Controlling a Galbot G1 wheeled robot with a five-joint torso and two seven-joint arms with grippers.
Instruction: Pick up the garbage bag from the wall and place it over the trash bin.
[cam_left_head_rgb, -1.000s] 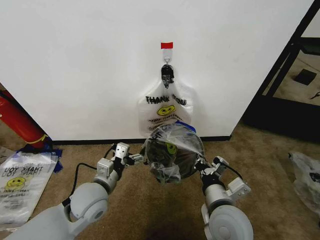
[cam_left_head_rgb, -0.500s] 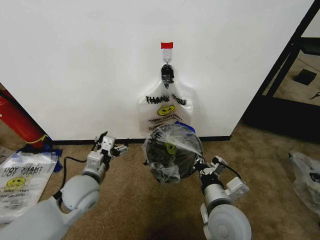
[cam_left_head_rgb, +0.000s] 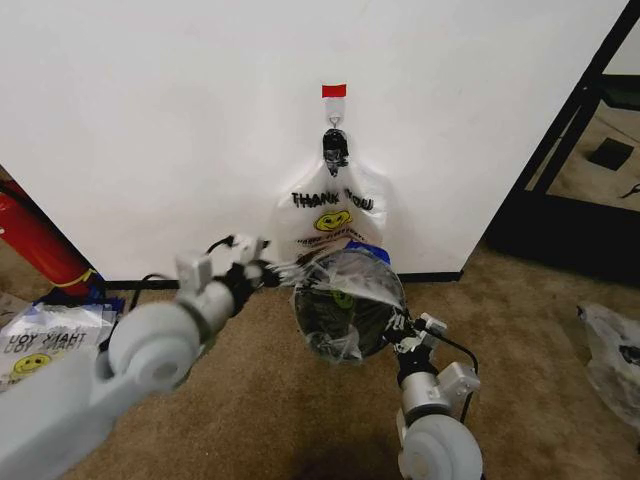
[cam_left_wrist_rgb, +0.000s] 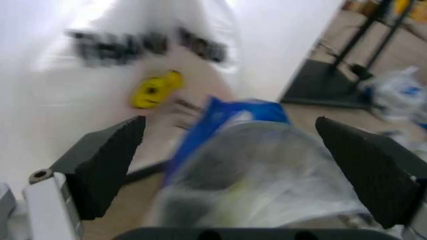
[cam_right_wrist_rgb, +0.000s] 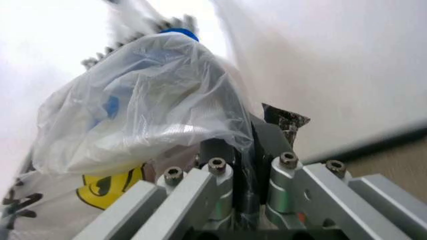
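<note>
A see-through garbage bag (cam_left_head_rgb: 335, 215) with "THANK YOU" lettering and a yellow smiley hangs from a hook on the white wall (cam_left_head_rgb: 180, 120), under a red tape strip. Below it, the black mesh trash bin (cam_left_head_rgb: 345, 305) is tilted, with another see-through smiley bag (cam_right_wrist_rgb: 140, 120) draped over it. My right gripper (cam_left_head_rgb: 393, 325) is shut on the bin's rim and the plastic film over it (cam_right_wrist_rgb: 248, 185). Raised beside the bin's upper left rim, my left gripper (cam_left_head_rgb: 265, 270) is open, its fingers (cam_left_wrist_rgb: 100, 165) wide apart and holding nothing. The hanging bag (cam_left_wrist_rgb: 153, 90) lies beyond it.
A long red cylinder (cam_left_head_rgb: 30, 240) leans at the far left. Flat smiley bags (cam_left_head_rgb: 40, 350) lie on the carpet at the left and a crumpled bag (cam_left_head_rgb: 610, 350) at the right. A black frame (cam_left_head_rgb: 575, 130) stands at the right. Something blue (cam_left_head_rgb: 370, 248) sits behind the bin.
My left gripper left the bin's left rim, swung out to the left, then rose and came back toward the bin's upper left. The right gripper still holds the bin, which shifted slightly.
</note>
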